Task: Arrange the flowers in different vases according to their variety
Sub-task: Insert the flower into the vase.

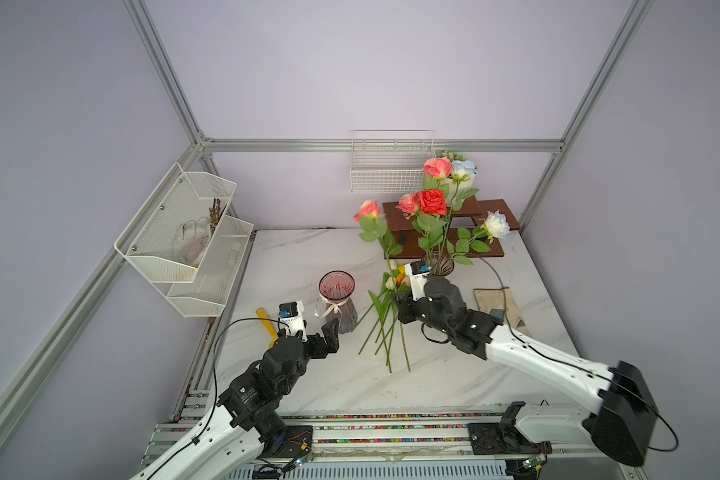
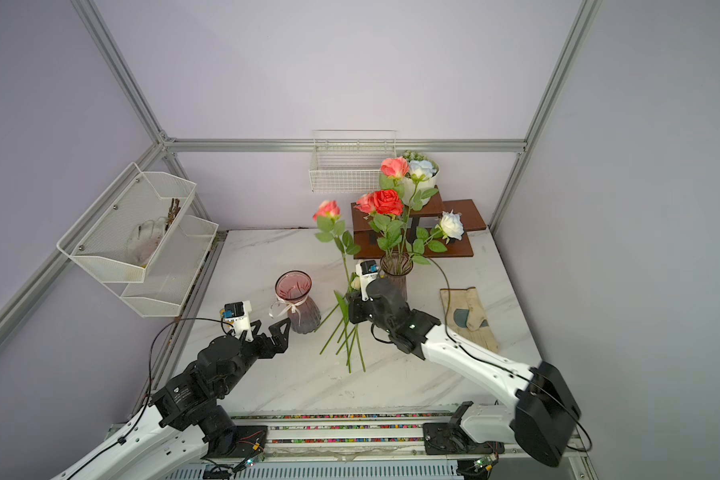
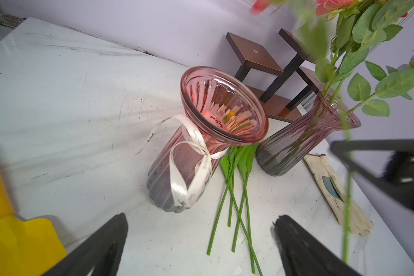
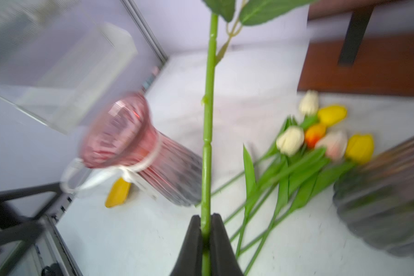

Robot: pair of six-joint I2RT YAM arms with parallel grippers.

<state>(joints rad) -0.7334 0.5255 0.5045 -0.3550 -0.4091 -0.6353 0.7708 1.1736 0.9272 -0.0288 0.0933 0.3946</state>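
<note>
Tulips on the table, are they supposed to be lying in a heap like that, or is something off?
The tulips lie loose on the table between the two vases, stems crossed, none in a vase; the ribboned vase looks empty while the other vase holds only roses. Nothing looks broken or spilled.

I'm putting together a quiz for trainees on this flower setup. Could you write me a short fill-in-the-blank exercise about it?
1. The right end effector is shut on the green ____ of the pink rose.
2. The left end effector stands ____, holding nothing.
3. The vase with the white ribbon holds ____ flowers.
4. The tulips lie loose on the marble ____.

Missing words: stem; open; no; table.
</note>
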